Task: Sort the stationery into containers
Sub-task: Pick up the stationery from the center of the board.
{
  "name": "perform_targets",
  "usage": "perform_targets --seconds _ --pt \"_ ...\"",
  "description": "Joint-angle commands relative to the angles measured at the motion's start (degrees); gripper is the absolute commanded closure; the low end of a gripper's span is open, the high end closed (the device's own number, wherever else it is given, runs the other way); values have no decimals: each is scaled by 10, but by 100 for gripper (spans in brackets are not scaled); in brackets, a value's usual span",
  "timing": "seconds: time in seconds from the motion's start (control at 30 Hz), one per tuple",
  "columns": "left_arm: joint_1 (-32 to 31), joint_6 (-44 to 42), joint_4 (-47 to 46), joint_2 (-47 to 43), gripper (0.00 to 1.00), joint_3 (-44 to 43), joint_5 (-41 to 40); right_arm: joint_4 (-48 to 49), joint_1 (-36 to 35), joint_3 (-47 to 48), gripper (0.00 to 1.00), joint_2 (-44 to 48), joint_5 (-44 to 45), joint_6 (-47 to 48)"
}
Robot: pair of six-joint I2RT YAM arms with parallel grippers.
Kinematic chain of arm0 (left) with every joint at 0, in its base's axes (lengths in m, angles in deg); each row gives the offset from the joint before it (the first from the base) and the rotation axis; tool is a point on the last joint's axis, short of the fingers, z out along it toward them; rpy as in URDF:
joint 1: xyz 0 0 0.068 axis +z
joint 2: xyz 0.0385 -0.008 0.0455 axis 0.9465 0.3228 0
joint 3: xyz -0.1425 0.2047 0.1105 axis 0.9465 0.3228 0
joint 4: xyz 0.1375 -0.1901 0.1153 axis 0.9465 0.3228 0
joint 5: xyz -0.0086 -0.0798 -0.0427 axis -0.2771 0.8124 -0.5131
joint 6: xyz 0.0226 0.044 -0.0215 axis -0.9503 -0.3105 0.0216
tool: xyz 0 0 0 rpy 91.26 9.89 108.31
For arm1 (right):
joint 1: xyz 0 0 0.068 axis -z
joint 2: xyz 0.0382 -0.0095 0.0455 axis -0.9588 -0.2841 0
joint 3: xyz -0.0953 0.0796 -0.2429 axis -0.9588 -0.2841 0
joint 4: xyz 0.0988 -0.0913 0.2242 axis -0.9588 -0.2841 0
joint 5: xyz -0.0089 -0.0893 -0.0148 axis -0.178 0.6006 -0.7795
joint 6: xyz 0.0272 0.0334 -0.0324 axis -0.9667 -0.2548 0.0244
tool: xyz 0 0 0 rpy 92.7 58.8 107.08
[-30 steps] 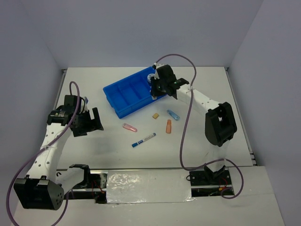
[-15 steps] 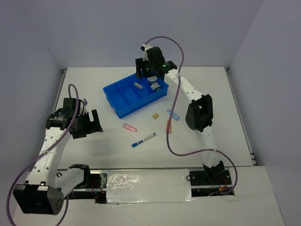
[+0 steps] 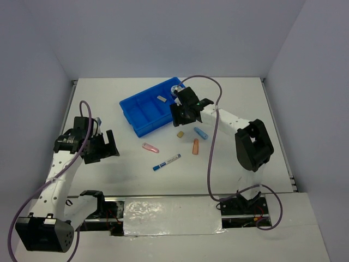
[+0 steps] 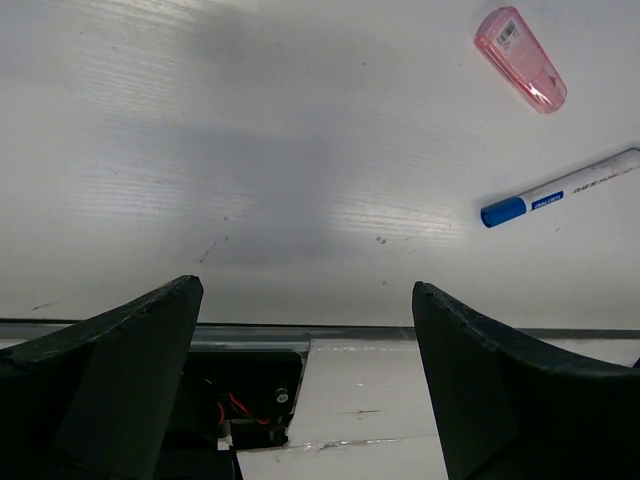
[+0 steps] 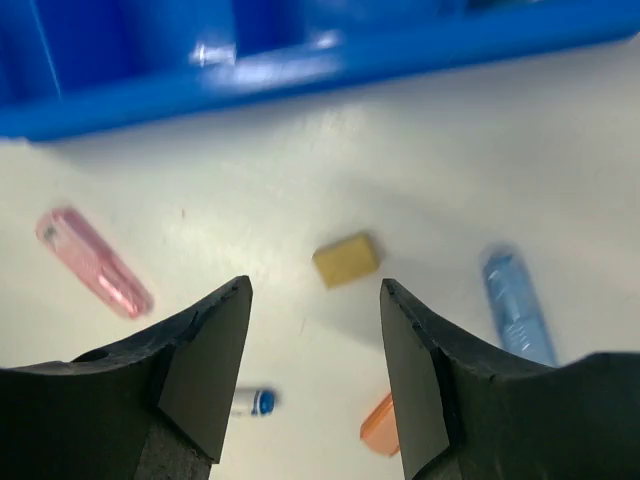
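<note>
The blue tray (image 3: 131, 106) stands at the back middle, with a grey piece (image 3: 161, 99) and the patterned roll (image 3: 175, 90) in its right compartments. My right gripper (image 3: 178, 115) hangs open and empty over the tray's near right edge (image 5: 300, 70), just short of the tan piece (image 5: 346, 259). Loose on the table lie the tan piece (image 3: 179, 134), a light-blue piece (image 3: 201, 132), an orange piece (image 3: 196, 146), a pink piece (image 3: 150, 147) and the marker (image 3: 167, 161). My left gripper (image 3: 109, 146) stands wide open at the left, with the pink piece (image 4: 520, 58) and marker (image 4: 560, 187) far ahead of it.
The arm bases and a taped strip (image 3: 172, 210) run along the near edge. White walls close the table at the back and sides. A purple cable (image 3: 212, 158) from the right arm loops above the table near the orange piece.
My right gripper carried a grey piece over the tray, opened and left it in a compartment, then drew back to the tray's near right edge. The left arm barely moved.
</note>
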Motion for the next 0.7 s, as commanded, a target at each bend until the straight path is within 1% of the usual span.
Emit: perform_targets --seconds 0.0,0.03,0.1,0.17,0.37,0.43,0.57,0.67 --pt "-1 9 -12 -10 1 11 9 86 -23 -71 38 50 26 4" --pt "-1 10 -17 -11 1 14 12 91 -23 -91 34 49 31 3" --pt "-1 11 -21 -11 1 17 21 81 -23 -88 31 32 43 4" --pt "-1 10 -20 -9 1 17 20 74 -23 -84 31 14 52 4" --pt "-1 7 -15 -13 1 17 11 100 -23 -81 31 -26 44 9" --pt "-1 7 -12 -15 1 17 11 107 -22 -75 33 -38 37 15" --pt "-1 7 -5 -18 1 16 5 91 -22 -50 37 -74 34 19" --pt "-1 6 -3 -19 1 16 0 93 -22 -66 45 -71 30 13"
